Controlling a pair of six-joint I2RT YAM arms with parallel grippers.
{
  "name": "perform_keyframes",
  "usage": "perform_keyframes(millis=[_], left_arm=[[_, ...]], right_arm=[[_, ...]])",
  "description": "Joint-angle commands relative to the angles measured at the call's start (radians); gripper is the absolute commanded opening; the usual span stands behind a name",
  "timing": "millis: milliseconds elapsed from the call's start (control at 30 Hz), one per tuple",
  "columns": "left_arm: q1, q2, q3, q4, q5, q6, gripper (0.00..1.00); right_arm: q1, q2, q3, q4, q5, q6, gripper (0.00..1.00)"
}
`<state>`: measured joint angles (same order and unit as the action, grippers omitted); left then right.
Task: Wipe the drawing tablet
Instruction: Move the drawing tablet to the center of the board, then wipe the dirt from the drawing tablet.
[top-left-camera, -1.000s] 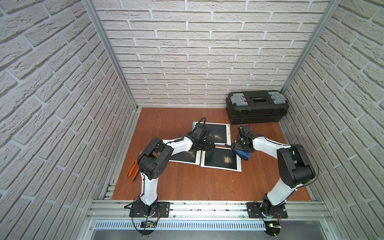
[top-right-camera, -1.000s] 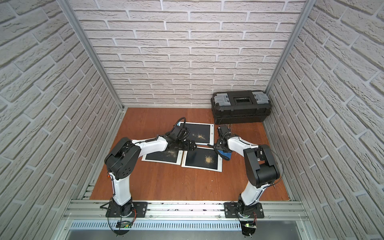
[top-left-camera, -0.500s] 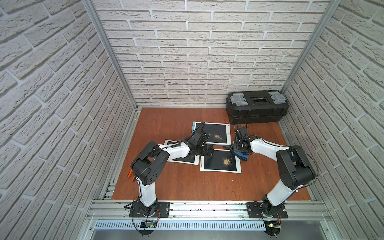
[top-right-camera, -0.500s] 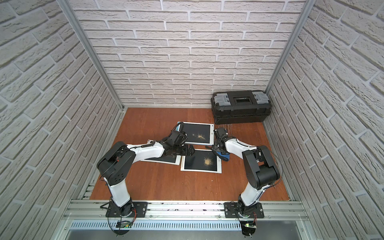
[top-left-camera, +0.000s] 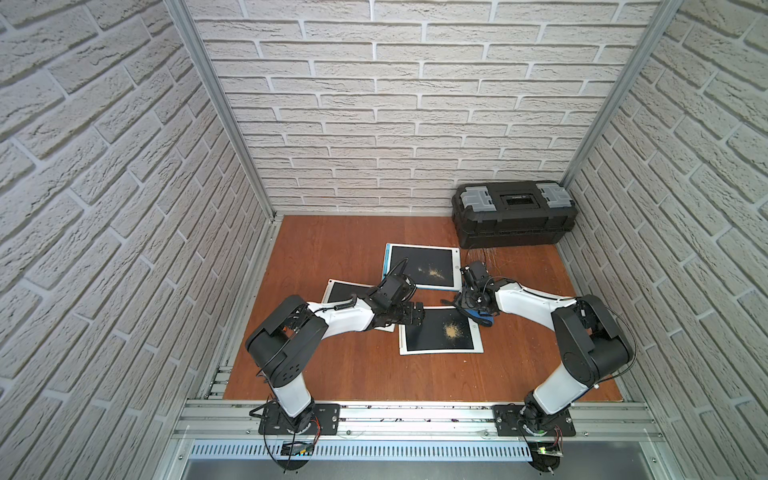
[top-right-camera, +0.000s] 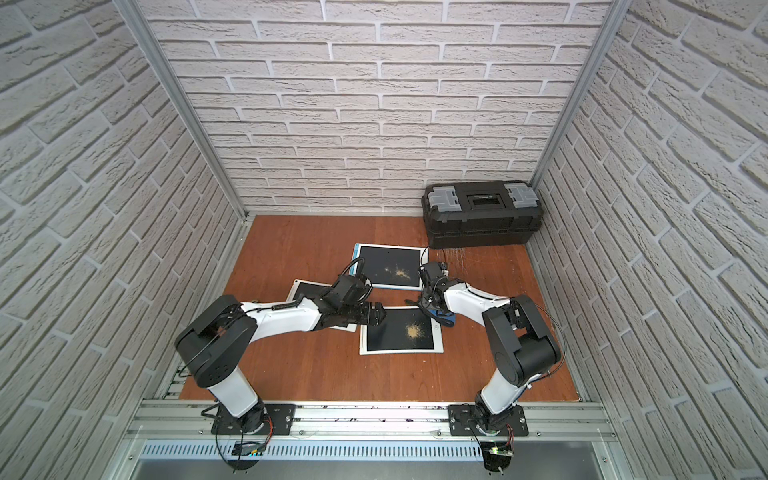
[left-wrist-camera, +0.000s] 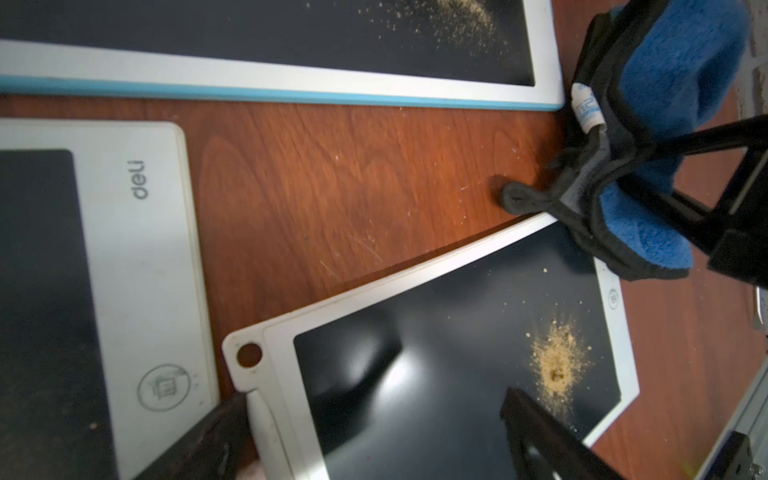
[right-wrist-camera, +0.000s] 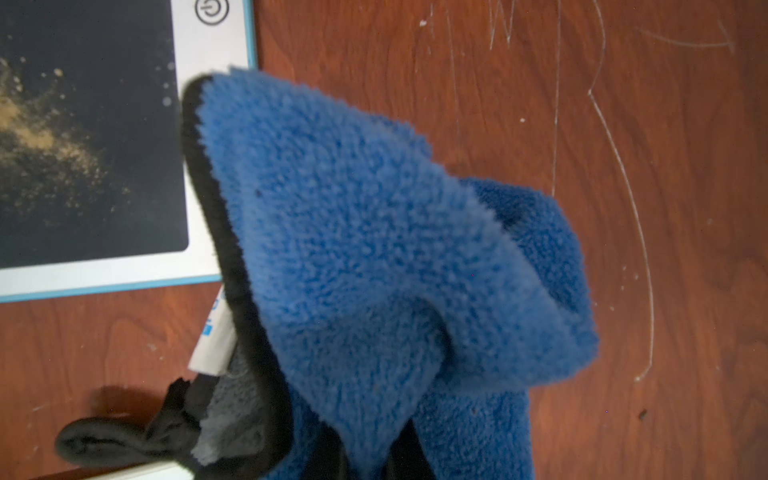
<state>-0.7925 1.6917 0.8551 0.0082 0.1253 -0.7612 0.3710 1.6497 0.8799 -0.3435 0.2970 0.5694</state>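
**Tabletop** (top-left-camera: 332, 365): one, brown wood. Drawing tablets: three, all lying flat with dark screens up.

1. **Left tablet** (top-left-camera: 345, 292): one, white frame, partly under the left arm.
2. **Left hand** (top-left-camera: 419, 314): one. Its fingers are spread wide and hold nothing, over the far left corner of the near tablet.
3. **Far tablet** (top-left-camera: 415, 264): one, blue-edged, with one patch of tan powder (top-left-camera: 435, 272) on the screen.
4. **Near tablet** (top-left-camera: 432, 336): one, white frame, with one more powder patch right of centre. It is slightly turned and just clear of the left tablet.
5. **Cloth** (right-wrist-camera: 374, 249): one, blue with black trim, draped over the near tablet's far right corner.
6. **Right hand** (top-left-camera: 472, 306): one, pointing down, clamped tight on the cloth.
7. **Toolbox** (top-left-camera: 515, 220): one, black with two grey latches, in the far right corner.

**Changes from a second ago:**
- The near tablet sits closer to the front.
- The left arm is drawn back toward the front, and its hand has left the far tablet's edge.
- The right hand and cloth have shifted slightly left.
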Motion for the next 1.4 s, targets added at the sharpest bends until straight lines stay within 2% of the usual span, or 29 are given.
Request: perform_keyframes(millis=[0, 200, 433, 600, 700, 833, 900, 1000, 1167, 1267, 1367], left_arm=[[-0.026, 0.009, -0.055, -0.053, 0.004, -0.042, 0.97], [-0.034, -0.013, -0.079, -0.055, -0.013, -0.039, 0.97], [-0.035, -0.090, -0.056, -0.152, -0.054, 0.015, 0.97], [-0.034, -0.195, -0.050, -0.262, -0.126, 0.060, 0.97], [-0.036, -0.262, -0.059, -0.309, -0.142, 0.079, 0.95], [-0.039, -0.305, -0.090, -0.330, -0.142, 0.092, 0.87], [-0.040, -0.309, -0.110, -0.318, -0.145, 0.090, 0.82], [-0.046, -0.306, -0.140, -0.271, -0.136, 0.073, 0.81], [-0.063, -0.276, -0.142, -0.244, -0.143, 0.055, 0.83], [-0.077, -0.249, -0.127, -0.261, -0.158, 0.059, 0.84], [-0.098, -0.222, -0.101, -0.299, -0.195, 0.066, 0.86]], right_arm=[[0.047, -0.011, -0.045, -0.054, -0.076, 0.035, 0.03], [0.062, -0.034, -0.070, -0.056, -0.048, 0.052, 0.03], [0.060, -0.083, -0.008, -0.142, 0.006, 0.008, 0.03], [0.059, -0.201, 0.022, -0.220, 0.057, -0.027, 0.03], [0.059, -0.294, 0.019, -0.241, 0.028, -0.049, 0.03], [0.062, -0.407, -0.021, -0.192, -0.151, -0.076, 0.03], [0.064, -0.451, -0.056, -0.127, -0.310, -0.082, 0.03], [0.087, -0.464, -0.086, -0.036, -0.546, -0.086, 0.03], [0.168, -0.415, -0.103, 0.087, -0.822, -0.070, 0.03], [0.209, -0.391, -0.138, 0.204, -0.925, -0.013, 0.03], [0.239, -0.357, -0.155, 0.275, -0.959, 0.022, 0.03]])
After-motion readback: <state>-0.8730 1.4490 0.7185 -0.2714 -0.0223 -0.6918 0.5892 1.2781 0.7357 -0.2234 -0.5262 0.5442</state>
